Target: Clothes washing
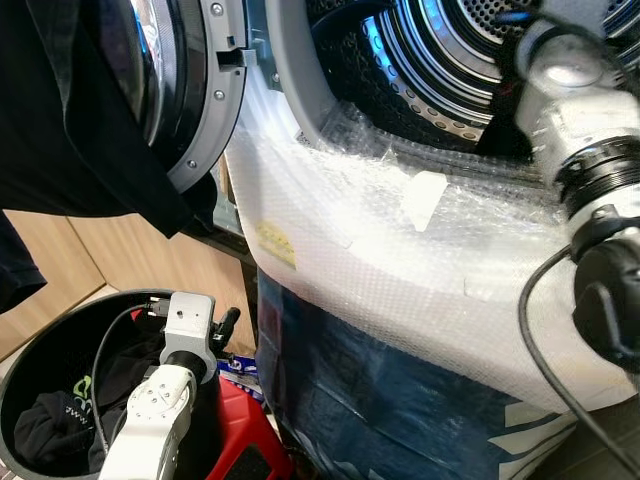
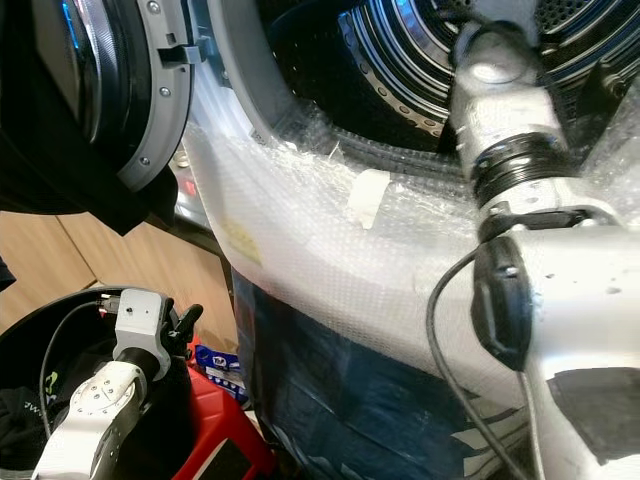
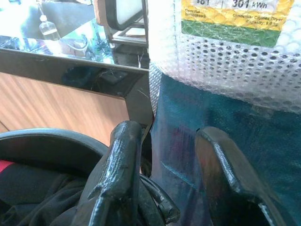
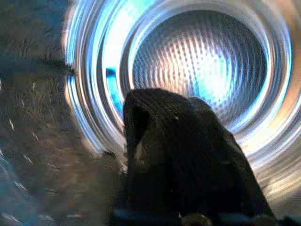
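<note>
The washing machine's drum [image 1: 450, 50] stands open, its front wrapped in bubble wrap [image 1: 400, 250]. My right arm [image 1: 580, 110] reaches into the opening. In the right wrist view a black garment [image 4: 178, 155] hangs bunched over the fingers in front of the shiny drum wall [image 4: 202, 61], with the right gripper shut on it. My left gripper [image 3: 169, 134] is open and holds nothing, low beside the machine's blue-wrapped side and over the round dark laundry basket [image 1: 30, 350]. Dark clothes [image 1: 50, 420] lie in the basket.
The machine's door [image 1: 190, 90] swings open to the left, and a black cloth [image 1: 80, 130] hangs in front of it. A red object [image 1: 250, 440] sits on the floor between basket and machine. A wooden panel stands behind the basket.
</note>
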`<state>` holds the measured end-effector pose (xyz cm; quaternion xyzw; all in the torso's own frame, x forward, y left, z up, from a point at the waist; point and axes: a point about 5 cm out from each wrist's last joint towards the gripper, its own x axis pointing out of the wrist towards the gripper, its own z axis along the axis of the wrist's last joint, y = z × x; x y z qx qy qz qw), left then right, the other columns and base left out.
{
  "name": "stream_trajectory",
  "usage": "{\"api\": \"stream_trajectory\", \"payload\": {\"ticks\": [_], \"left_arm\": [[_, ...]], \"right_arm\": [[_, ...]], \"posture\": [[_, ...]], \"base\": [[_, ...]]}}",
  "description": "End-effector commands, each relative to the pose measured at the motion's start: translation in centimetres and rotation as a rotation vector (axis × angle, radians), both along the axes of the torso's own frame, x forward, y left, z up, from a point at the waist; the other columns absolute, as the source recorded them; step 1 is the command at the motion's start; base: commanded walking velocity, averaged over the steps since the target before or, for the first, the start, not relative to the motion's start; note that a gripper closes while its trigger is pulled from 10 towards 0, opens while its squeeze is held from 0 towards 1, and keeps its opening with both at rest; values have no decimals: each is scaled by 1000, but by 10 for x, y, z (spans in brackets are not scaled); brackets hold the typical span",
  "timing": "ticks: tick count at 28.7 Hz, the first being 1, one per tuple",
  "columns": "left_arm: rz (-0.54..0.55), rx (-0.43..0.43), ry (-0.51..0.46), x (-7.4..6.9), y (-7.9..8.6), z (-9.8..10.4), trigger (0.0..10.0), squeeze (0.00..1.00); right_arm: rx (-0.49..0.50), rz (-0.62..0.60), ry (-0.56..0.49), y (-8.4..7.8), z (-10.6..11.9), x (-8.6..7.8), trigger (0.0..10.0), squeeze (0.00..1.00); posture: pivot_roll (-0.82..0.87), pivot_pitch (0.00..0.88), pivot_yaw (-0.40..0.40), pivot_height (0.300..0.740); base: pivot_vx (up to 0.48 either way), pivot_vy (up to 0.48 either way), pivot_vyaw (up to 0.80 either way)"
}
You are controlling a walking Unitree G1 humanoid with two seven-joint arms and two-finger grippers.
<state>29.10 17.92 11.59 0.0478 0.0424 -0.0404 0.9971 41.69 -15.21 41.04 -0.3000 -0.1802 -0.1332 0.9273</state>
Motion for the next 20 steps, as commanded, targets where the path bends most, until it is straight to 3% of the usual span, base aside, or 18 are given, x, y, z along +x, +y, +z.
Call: {"api": "stream_trajectory", "payload": {"ticks": [1, 3, 4, 5, 6, 7, 8, 11, 15, 20], "left_arm": [[-5, 4, -6, 1, 2, 1, 10000, 0], [-7, 4, -6, 0, 2, 1, 10000, 0], [-7, 4, -6, 0, 2, 1, 10000, 0], [-8, 5, -4, 0, 2, 0, 10000, 0], [-8, 5, -4, 0, 2, 0, 10000, 0], [-8, 6, -3, 0, 1, 0, 10000, 0], [-9, 5, -3, 0, 1, 0, 10000, 0], [-11, 3, -3, 0, 0, 0, 10000, 0], [-11, 2, -3, 0, 0, 0, 10000, 0], [-10, 6, -4, 0, 1, 0, 10000, 0]], "right_arm": [[-181, -39, -39, 5, 8, -3, 10000, 0], [-319, -89, -61, 6, 12, -4, 10000, 0], [-319, -89, -61, 6, 12, -4, 10000, 0], [-560, -148, -83, 11, 15, -5, 10000, 0], [-560, -148, -83, 11, 15, -5, 10000, 0], [-817, -229, -108, 14, 16, -6, 10000, 871], [-916, -267, -121, 14, 17, -6, 10000, 1000], [-1171, -347, -89, 10, 11, -4, 10000, 1000], [-1243, -366, -76, 9, 8, -3, 10000, 1000], [-1491, -456, -84, 6, 8, -4, 10000, 1000]], "posture": [[164, 4, 13, 740], [164, 2, 12, 740], [164, 2, 12, 740], [161, 4, 8, 740], [161, 4, 8, 740], [154, 4, 8, 740], [154, 5, 8, 740], [158, 5, 4, 740], [161, 6, 4, 740], [161, 9, 7, 740]], "base": [[0, 0, 0], [0, 0, 0], [0, 0, 0], [0, 0, 0], [0, 0, 0], [0, 0, 0], [0, 0, 0], [0, 0, 0], [0, 0, 0], [0, 0, 0]]}}
